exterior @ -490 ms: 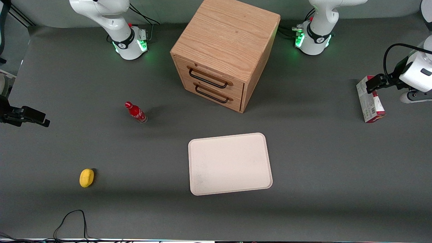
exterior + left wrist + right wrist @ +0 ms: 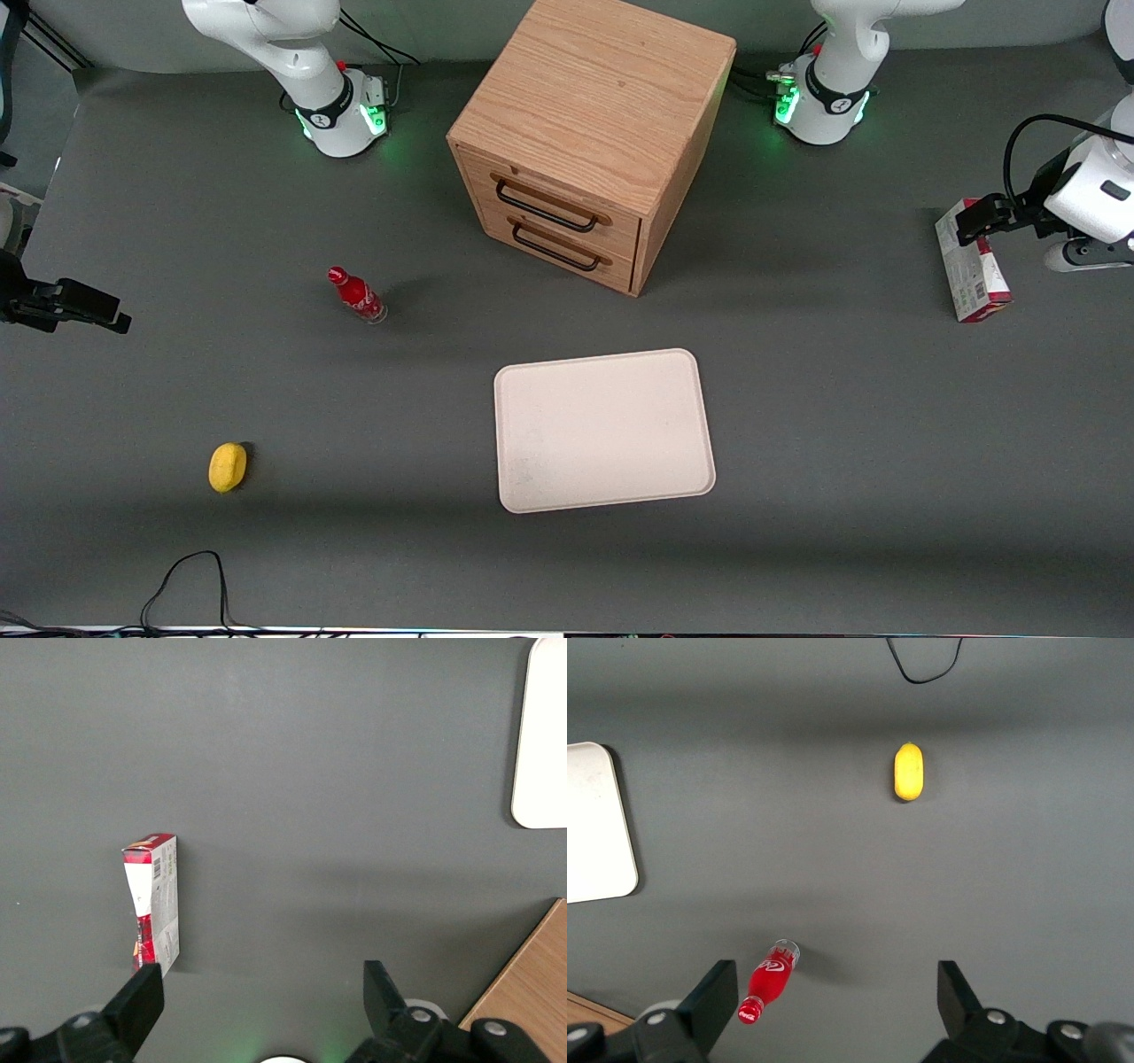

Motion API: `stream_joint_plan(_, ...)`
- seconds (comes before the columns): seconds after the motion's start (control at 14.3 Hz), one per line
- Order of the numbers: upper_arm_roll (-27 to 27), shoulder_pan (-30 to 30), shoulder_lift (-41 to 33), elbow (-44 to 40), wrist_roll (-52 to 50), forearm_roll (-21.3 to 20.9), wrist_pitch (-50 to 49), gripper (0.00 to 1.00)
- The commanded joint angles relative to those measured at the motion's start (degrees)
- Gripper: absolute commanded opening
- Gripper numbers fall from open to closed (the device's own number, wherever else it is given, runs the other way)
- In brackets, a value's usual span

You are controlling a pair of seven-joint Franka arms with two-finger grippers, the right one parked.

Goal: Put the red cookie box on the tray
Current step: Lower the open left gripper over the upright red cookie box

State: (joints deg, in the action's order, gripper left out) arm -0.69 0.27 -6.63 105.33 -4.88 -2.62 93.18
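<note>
The red cookie box (image 2: 972, 266) rests on the grey table at the working arm's end; its pale printed face with a barcode shows. In the left wrist view the box (image 2: 158, 904) is next to one fingertip (image 2: 142, 992), outside the gap between the fingers. My left gripper (image 2: 976, 218) hovers above the box's end that is farther from the front camera; it is open and empty (image 2: 261, 997). The cream-white tray (image 2: 602, 430) lies flat nearer the front camera, in front of the drawer cabinet, well apart from the box. Its rounded corner shows in the left wrist view (image 2: 542, 744).
A wooden two-drawer cabinet (image 2: 585, 133) stands mid-table, farther from the front camera than the tray. A small red bottle (image 2: 356, 295) and a yellow lemon-like object (image 2: 228, 466) sit toward the parked arm's end. A black cable (image 2: 190, 576) loops at the near edge.
My left gripper has stayed over the box's end. The box, tray and other things have not moved.
</note>
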Motion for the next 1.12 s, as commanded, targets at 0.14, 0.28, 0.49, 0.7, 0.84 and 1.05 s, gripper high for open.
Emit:
stream_joint_plan(0.14, -0.1, 0.3, 0.7, -2.2, -0.5, 0.8, -2.7, 1.00)
stream_joint_plan(0.28, 0.0, 0.3, 1.1, -2.3, 0.1, 0.7, -4.0, 1.00)
stream_joint_plan(0.49, 0.3, 0.9, 1.7, -4.0, 0.2, 0.5, -4.6, 1.00)
stream_joint_plan(0.7, 0.3, 6.3, 4.7, -8.5, 4.2, 0.4, -7.9, 1.00)
stream_joint_plan(0.84, 0.3, 10.9, 7.7, -13.4, 7.8, 0.3, -11.2, 1.00)
stream_joint_plan(1.05, 0.3, 20.2, 12.5, -20.5, 20.9, -0.1, -12.9, 1.00)
